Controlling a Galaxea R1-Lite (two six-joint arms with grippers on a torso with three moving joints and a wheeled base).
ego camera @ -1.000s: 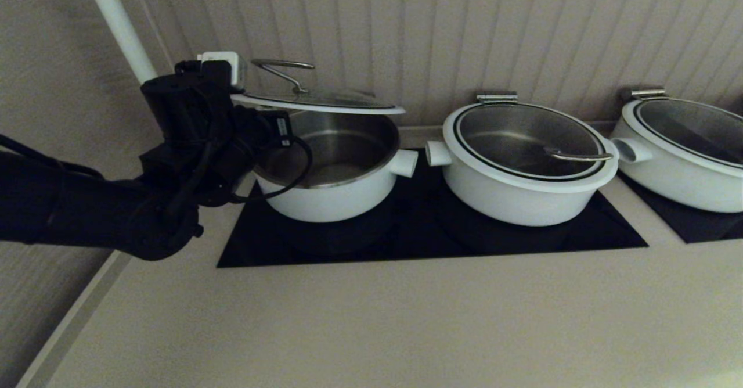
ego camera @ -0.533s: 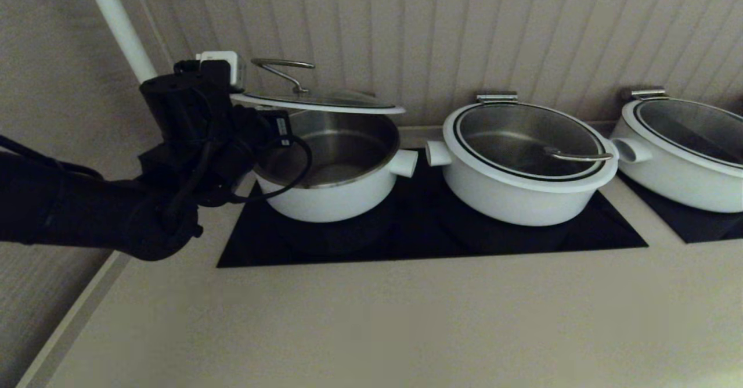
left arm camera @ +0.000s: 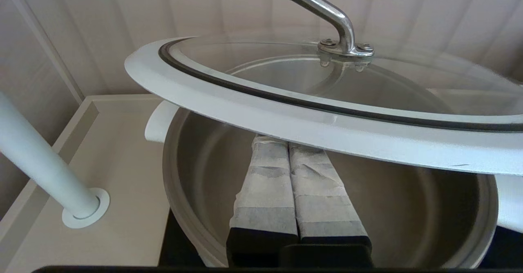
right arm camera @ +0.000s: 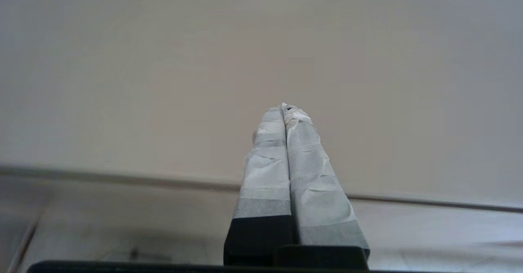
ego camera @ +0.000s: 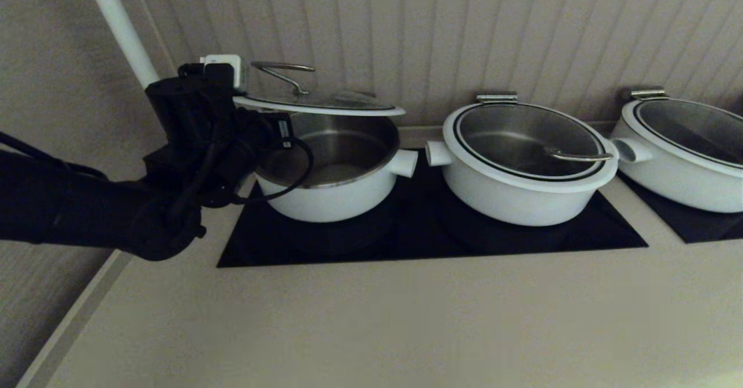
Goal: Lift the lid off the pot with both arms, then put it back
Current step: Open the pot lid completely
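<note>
While the pot (ego camera: 328,173) sits on the black cooktop (ego camera: 429,231), the head view shows the lid (ego camera: 319,102) raised above it, left edge at the left gripper (ego camera: 246,106). Left wrist view: taped fingers (left arm camera: 265,183) pressed together, tips under the lid rim, apparently supporting it. Right wrist view: right gripper (right arm camera: 284,109) clenched, holding nothing, over a bare beige surface (right arm camera: 163,81).

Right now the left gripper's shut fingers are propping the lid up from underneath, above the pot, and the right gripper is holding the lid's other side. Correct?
Not quite. The right gripper is nowhere near the lid: the right wrist view shows it shut over a bare surface. In the left wrist view the left gripper alone, shut, goes under the lid's rim, above the pot.
</note>
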